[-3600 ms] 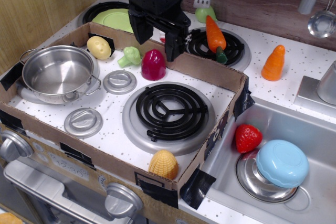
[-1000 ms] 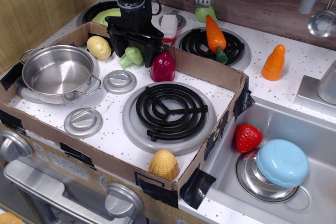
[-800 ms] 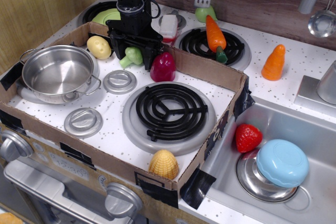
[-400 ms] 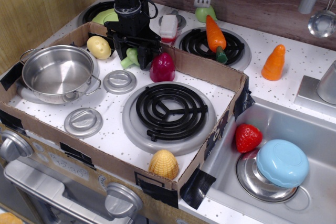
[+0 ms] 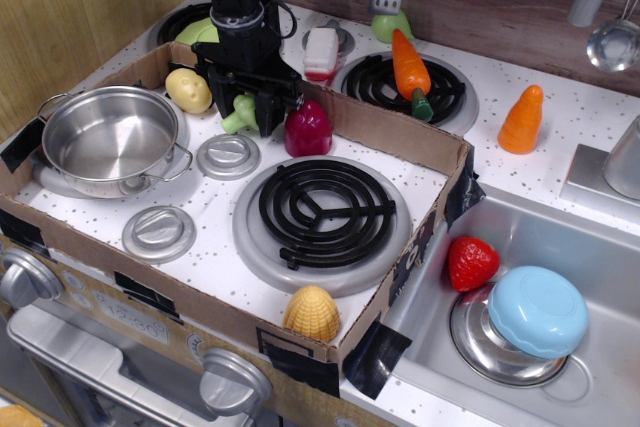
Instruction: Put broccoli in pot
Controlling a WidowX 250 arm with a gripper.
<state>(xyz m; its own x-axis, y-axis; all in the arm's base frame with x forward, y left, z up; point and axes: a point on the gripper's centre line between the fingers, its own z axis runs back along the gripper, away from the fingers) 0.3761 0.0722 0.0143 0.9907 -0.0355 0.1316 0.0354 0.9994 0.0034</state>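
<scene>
The broccoli is a small light-green toy at the back of the stove top, inside the cardboard frame, still down at the surface. My gripper has come straight down over it, and its black fingers stand close on either side of the floret head, gripping it. The head is mostly hidden; the pale stalk sticks out to the lower left. The pot, shiny steel with loop handles and nothing inside, stands at the left of the stove, a hand's width left and in front of the gripper.
A yellow toy lies just left of the gripper and a dark red toy just right. Silver discs, a black coil burner and a corn toy lie in front. The cardboard wall runs behind.
The gripper came down from above the red toy, moved left over the broccoli, and its fingers narrowed onto it. The broccoli shifted slightly left.
</scene>
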